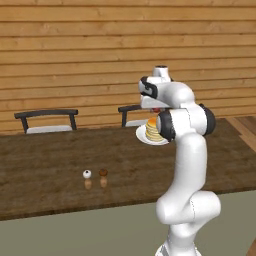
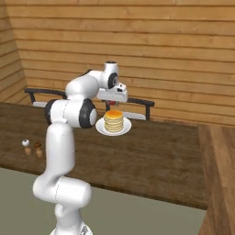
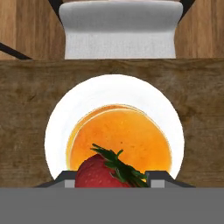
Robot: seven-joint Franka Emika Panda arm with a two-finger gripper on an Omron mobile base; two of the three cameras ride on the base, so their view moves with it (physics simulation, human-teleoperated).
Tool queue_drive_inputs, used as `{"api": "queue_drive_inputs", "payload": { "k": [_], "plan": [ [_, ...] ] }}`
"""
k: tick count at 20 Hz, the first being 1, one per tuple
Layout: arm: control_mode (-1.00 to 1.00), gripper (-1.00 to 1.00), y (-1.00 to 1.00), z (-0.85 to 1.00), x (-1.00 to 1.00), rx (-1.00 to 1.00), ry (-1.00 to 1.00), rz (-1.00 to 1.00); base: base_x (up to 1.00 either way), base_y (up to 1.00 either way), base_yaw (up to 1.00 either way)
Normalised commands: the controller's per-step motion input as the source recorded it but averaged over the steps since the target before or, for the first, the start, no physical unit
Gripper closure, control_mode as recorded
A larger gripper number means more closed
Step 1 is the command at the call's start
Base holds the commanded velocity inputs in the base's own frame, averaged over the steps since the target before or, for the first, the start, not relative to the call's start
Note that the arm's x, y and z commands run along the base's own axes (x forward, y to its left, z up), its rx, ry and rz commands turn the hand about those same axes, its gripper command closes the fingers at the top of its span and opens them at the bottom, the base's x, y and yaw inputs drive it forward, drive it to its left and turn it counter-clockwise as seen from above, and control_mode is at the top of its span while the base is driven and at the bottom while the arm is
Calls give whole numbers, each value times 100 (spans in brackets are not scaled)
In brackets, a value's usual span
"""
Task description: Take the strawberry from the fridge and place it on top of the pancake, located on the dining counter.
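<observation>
Hand view: gripper (image 3: 109, 181) clamped on the strawberry (image 3: 103, 171), held w/ green leaves up, directly above the pancake (image 3: 118, 138) on its white plate (image 3: 57, 127). Plate sits on the dark wood counter (image 3: 26, 100); a chair w/ white seat (image 3: 120, 30) is beyond it. Salt & pepper shakers (image 1: 95, 174) stand well apart from gripper, on the counter.

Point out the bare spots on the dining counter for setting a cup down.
Bare wood lies between the two shakers and the plate, and right of the plate toward the counter corner. It is crowded at the pancake, where the gripper holds the strawberry.
</observation>
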Motion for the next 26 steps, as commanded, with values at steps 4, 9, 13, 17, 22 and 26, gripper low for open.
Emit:
{"api": "queue_drive_inputs", "payload": {
  "k": [4, 9, 13, 17, 22, 26],
  "plan": [
    [-100, 100, 0, -21, 1, 0, 0, 0, 0, 0, 0],
    [-100, 100, -10, -12, 11, 0, 0, 0, 0, 0, 0],
    [-100, 100, -11, -12, 0, 0, 0, 0, 0, 0, 0],
    [-100, 100, -3, -19, 0, 0, 0, 0, 0, 0, 0],
    [-100, 100, 0, -19, 0, 0, 0, 0, 0, 0, 0],
    [-100, 100, 0, -7, 0, 0, 0, 0, 0, 0, 0]
  ]
}}
